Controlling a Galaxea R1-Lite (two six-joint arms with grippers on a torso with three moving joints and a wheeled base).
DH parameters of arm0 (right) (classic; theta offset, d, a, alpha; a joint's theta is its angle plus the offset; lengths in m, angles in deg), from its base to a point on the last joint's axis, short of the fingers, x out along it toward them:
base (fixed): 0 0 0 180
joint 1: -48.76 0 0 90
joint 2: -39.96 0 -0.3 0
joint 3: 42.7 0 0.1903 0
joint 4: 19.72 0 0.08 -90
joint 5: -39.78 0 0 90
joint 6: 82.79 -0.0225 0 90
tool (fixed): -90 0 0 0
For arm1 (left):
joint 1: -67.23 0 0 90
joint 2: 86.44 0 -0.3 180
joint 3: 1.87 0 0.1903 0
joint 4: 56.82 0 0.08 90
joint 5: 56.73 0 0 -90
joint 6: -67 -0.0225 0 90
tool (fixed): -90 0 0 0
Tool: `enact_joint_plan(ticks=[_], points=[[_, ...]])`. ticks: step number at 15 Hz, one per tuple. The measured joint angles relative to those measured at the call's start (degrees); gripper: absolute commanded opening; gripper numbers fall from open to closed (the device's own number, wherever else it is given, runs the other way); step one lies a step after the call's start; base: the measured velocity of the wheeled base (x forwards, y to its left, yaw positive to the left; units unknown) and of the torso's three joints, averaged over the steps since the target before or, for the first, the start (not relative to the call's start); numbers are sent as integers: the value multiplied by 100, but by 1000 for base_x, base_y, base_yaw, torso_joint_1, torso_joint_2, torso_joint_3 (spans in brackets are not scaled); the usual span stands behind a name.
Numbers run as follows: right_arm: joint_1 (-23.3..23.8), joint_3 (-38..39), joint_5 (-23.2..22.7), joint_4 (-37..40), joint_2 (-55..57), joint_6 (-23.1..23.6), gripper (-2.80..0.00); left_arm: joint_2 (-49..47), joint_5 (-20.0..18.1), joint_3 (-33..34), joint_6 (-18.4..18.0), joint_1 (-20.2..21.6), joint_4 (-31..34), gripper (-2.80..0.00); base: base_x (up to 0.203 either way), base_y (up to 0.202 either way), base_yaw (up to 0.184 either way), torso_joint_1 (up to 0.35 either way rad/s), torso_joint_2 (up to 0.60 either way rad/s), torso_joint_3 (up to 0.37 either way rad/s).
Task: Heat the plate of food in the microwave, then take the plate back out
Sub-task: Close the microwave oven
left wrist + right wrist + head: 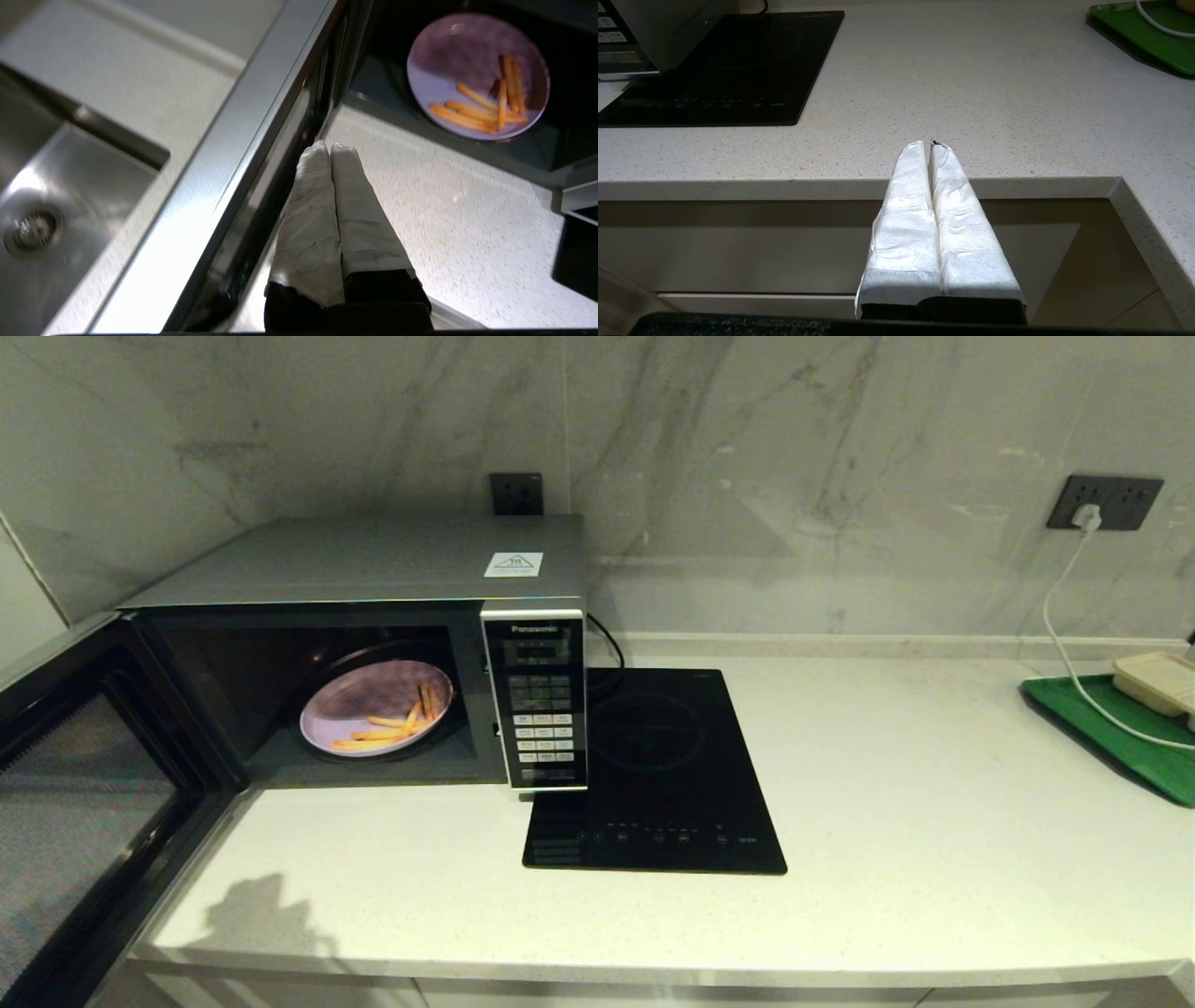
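The lilac plate of food point(375, 707) with a few orange fries lies inside the silver microwave point(373, 560), whose door point(84, 803) is swung wide open to the left. In the left wrist view the same plate of food point(476, 77) shows in the dark cavity. My left gripper point(331, 148) is shut and holds nothing; it hangs over the counter by the inner side of the open door point(233, 154), short of the cavity. My right gripper point(928, 144) is shut and empty, low before the counter's front edge. Neither gripper shows in the head view.
A black induction hob point(653, 775) lies right of the microwave. A green tray point(1111, 733) with a beige lidded box point(1158, 679) sits at the far right, a white cable point(1060, 616) running to a wall socket. A steel sink point(56, 205) lies beyond the door.
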Motion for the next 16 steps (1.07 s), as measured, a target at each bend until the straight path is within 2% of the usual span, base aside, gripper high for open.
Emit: enact_joint_plan(ticks=[2, 5, 7, 11, 16], points=[[0, 0, 2, -1, 0, -2, -280, -232, -45, -412, 299, 5, 635, -280, 0, 0, 0, 0, 0, 0], [0, 0, 2, 0, 0, -1, -280, -728, -404, -1528, 972, 51, 1785, -280, 0, 0, 0, 0, 0, 0], [0, 0, 4, 0, 0, -2, -280, -1042, -603, -2004, 1285, 199, 2341, -280, 0, 0, 0, 0, 0, 0], [0, 0, 3, 0, 0, -2, -280, -1433, -599, -2154, 1719, 426, 2468, -280, 0, 0, 0, 0, 0, 0], [0, 0, 1, 0, 0, -2, -280, -1498, -507, -2340, 1778, 764, 2366, -280, 0, 0, 0, 0, 0, 0]])
